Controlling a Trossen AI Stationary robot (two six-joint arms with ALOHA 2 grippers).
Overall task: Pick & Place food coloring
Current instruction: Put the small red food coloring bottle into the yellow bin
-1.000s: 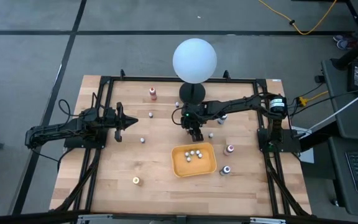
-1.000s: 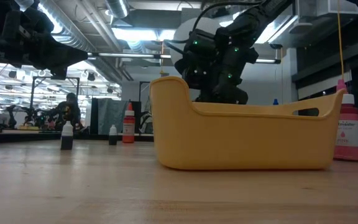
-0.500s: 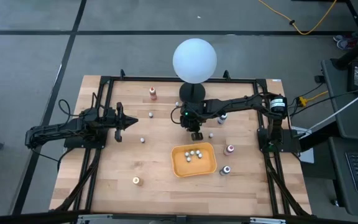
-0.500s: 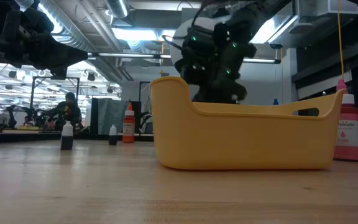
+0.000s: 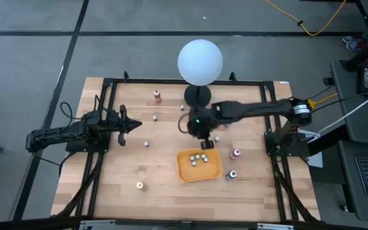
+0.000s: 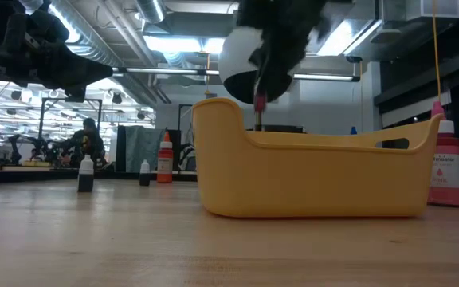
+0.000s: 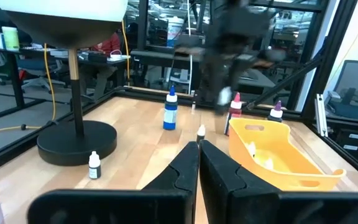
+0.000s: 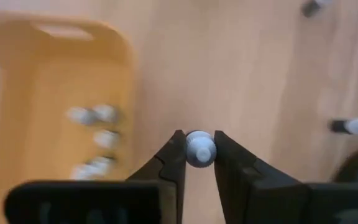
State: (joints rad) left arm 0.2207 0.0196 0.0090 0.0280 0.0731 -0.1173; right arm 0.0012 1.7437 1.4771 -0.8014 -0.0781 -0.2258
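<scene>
Beside the yellow plastic bin [image 5: 199, 164], your right gripper [image 8: 192, 151] grasps a pale-capped food coloring bottle [image 8: 199, 148]; centre over the bin before releasing. Left gripper [image 7: 199, 163] waits clenched.

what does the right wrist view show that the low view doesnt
Only the right wrist view: the right gripper with its fingers closed on a small bottle's pale cap, and several bottles lying inside the yellow bin.

Only the low view: the bin's side wall, an orange bottle and a pink bottle standing on the table.

Both: the yellow bin and the lifted bottle.
</scene>
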